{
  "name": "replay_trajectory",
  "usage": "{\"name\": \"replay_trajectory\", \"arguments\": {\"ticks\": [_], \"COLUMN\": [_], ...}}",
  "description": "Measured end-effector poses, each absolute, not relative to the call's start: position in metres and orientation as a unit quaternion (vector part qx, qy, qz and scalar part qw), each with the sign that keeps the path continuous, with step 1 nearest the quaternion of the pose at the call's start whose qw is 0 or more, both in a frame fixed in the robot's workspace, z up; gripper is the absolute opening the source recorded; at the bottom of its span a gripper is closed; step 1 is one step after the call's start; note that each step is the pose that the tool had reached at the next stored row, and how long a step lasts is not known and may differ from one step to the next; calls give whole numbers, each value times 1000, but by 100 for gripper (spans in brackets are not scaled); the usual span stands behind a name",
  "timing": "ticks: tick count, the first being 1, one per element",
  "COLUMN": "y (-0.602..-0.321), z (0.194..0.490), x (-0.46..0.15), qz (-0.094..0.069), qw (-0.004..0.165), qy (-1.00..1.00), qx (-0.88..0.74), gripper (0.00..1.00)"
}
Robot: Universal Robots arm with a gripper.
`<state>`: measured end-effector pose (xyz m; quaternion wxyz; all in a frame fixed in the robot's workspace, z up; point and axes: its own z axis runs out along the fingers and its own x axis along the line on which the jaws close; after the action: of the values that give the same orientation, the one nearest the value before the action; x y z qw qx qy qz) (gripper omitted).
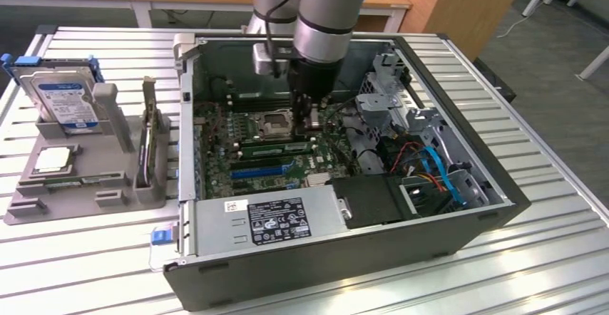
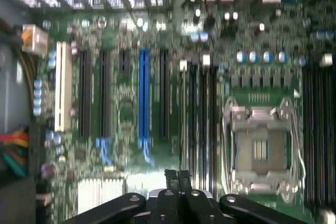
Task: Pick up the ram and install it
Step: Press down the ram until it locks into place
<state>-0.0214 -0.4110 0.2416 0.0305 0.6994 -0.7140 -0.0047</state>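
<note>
Fingers: our fingers [image 2: 177,178] are pressed tight together, down inside the case [image 1: 457,238] over the board [image 2: 126,103]. We see nothing between them.
Ram: one green stick [image 1: 276,146] lies in a slot next to the chip socket [image 1: 277,123], just beside our fingers [image 1: 312,122] — we think this is the ram.
Risk: the stick may not be pushed all the way in — it could sit crooked if one end stays up. Pushing off-centre could bend it or hurt the slot.
Risk two: the arm is near the metal cage [image 1: 390,90] and wires [image 1: 433,165], so it could bump them.
Hard to see: the slot clips are too small to tell, and the arm hides some of the board.
</note>
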Motion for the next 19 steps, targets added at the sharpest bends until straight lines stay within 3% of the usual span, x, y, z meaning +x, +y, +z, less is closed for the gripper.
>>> {"name": "replay_trajectory", "arguments": {"ticks": [19], "y": [-410], "z": [326], "x": [-15], "qz": [-5], "qw": [30], "qy": [-713], "qx": [700], "gripper": [11]}}
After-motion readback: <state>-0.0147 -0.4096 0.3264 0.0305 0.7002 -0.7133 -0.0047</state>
